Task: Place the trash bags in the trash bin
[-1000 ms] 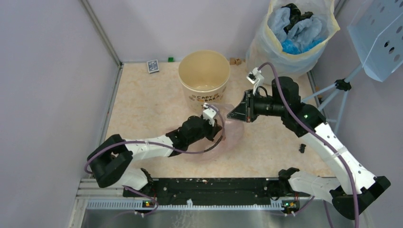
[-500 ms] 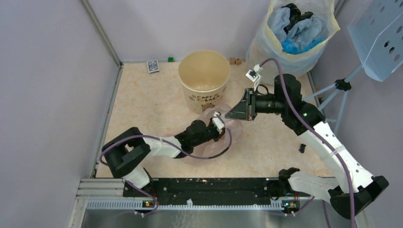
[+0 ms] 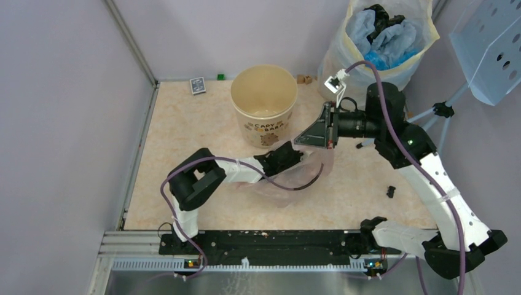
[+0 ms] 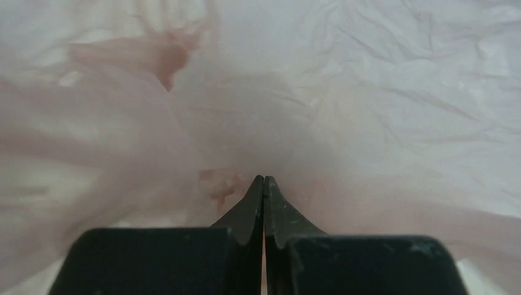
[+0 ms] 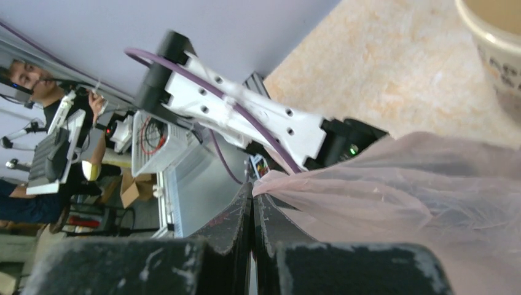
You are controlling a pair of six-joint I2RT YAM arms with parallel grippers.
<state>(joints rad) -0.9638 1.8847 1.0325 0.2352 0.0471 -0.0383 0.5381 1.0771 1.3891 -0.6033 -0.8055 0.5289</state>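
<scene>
The trash bag — thin, crinkled, translucent pink — is resting on the beige table just in front of the trash bin, outside it, with one edge being held up above the tabletop. The right gripper is pinching that edge: in the right wrist view its jaws are pressing together on the film, which is fanning out from the tips. The left gripper is reaching in among the bag's folds. In the left wrist view its jaws are meeting tip to tip with pink film all around them, and whether any plastic is caught between them cannot be told. The bin is standing upright with its mouth open upward, its pale floor showing and its printed side facing the arms. Behind it to the right, a large whitish-yellow bag is holding blue, grey-blue and black contents. A dark card, a green block and brown bits are lying along the far edge — a small black piece is lying near the right arm.
</scene>
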